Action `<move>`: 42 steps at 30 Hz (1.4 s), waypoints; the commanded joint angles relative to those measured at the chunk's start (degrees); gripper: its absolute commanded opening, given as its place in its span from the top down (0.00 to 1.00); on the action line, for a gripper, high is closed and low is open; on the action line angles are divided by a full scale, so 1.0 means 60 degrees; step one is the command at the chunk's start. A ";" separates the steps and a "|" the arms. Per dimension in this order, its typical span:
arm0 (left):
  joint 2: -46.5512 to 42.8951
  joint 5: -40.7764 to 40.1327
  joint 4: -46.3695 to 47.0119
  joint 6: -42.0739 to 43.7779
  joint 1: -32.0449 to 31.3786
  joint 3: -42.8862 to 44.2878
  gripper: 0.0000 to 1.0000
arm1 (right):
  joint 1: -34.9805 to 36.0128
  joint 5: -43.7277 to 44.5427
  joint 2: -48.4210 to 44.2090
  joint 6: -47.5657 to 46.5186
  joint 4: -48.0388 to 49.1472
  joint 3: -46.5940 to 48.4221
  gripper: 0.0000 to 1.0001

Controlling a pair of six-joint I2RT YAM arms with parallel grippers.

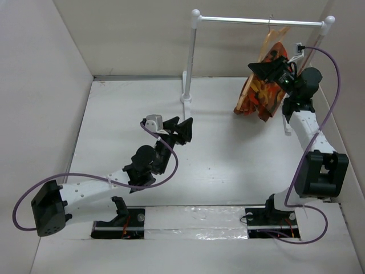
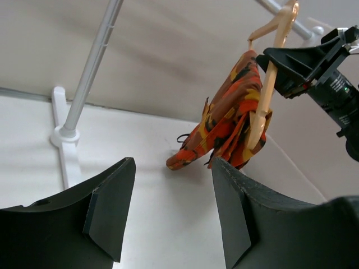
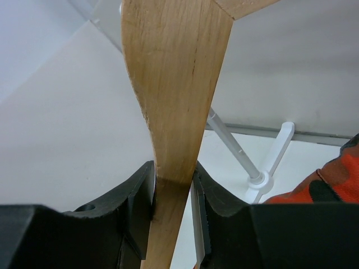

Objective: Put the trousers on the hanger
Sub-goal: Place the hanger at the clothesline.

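Leftward, hovering over the white table (image 1: 228,160): black left gripper (image 1: 177,128) (image 2: 168,213), jaws partly open, holding nothing. Further right, draped over the thin light-tan wooden hanger (image 1: 272,43) (image 2: 269,84) (image 3: 174,84) beneath the white metal rail (image 1: 245,20): orange-and-black camouflage fabric trousers (image 1: 262,94) (image 2: 230,117). Rightmost, pinching that hanger's arm: black right gripper (image 1: 268,67) (image 3: 174,190).
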 commanded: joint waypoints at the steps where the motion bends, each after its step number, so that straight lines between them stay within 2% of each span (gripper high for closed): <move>1: -0.0382 -0.0407 0.0128 -0.0065 -0.0136 -0.0218 0.46 | -0.0239 -0.0579 0.0096 0.0344 0.2462 0.1056 1.00; 8: -0.0323 -0.0862 -0.0458 -0.0109 -0.0707 -0.0584 0.46 | -0.1176 -0.0885 0.0976 0.1354 0.3662 0.1452 1.00; 15: -0.0235 -0.0701 -0.1308 -0.0841 -0.0708 -0.0819 0.46 | -0.1676 -0.1150 0.1869 0.2571 0.5054 0.1701 1.00; 29: -0.0382 -0.0467 -0.2231 -0.1530 -0.0708 -0.1141 0.46 | -0.2189 -0.1106 0.3247 0.3304 0.5509 0.2536 1.00; 36: -0.0264 -0.0335 -0.2231 -0.1501 -0.0708 -0.1068 0.46 | -0.2365 -0.1194 0.3584 0.3114 0.5290 0.2537 1.00; 42: -0.0293 -0.0320 -0.2261 -0.1486 -0.0708 -0.1068 0.46 | -0.2453 -0.1252 0.3878 0.3406 0.5831 0.2200 1.00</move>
